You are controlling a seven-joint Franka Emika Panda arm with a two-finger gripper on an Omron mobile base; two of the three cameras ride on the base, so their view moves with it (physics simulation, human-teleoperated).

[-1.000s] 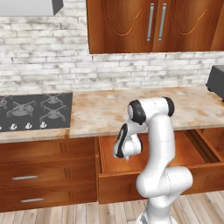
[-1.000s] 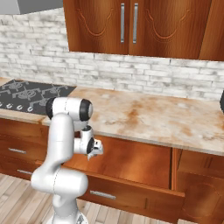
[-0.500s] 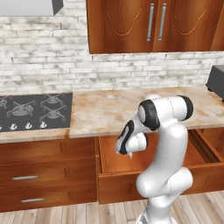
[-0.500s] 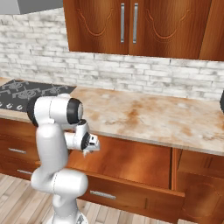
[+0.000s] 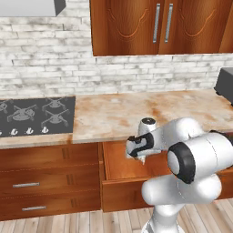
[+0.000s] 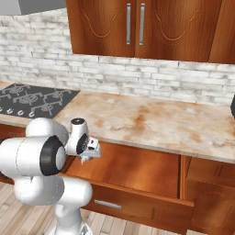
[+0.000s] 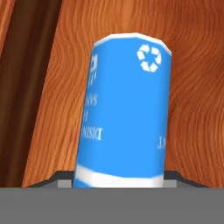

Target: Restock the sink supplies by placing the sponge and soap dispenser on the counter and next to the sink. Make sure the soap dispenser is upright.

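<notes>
The soap dispenser point(image 7: 124, 113), a blue bottle with white print and a recycling mark, rises from between my jaws in the hand view, with the wooden drawer floor behind it. My gripper point(image 5: 139, 157) point(image 6: 87, 156) hangs over the left part of the open drawer point(image 5: 119, 169) point(image 6: 137, 170), just below the front edge of the counter point(image 5: 136, 113) point(image 6: 151, 120), and is shut on the bottle. Its fingertips show on either side of the bottle's lower end. The sponge and the sink are out of view.
A black gas hob point(image 5: 36, 114) point(image 6: 32, 98) sits in the counter to the left. A dark appliance point(image 5: 225, 86) stands at the counter's right end. Wooden wall cabinets point(image 5: 159, 27) hang above. Closed drawers point(image 5: 45, 182) lie left of the open one.
The arm's upper links have swung round toward the camera side, while the hand has stayed over the drawer's left part with the bottle in it. The base has not moved.
</notes>
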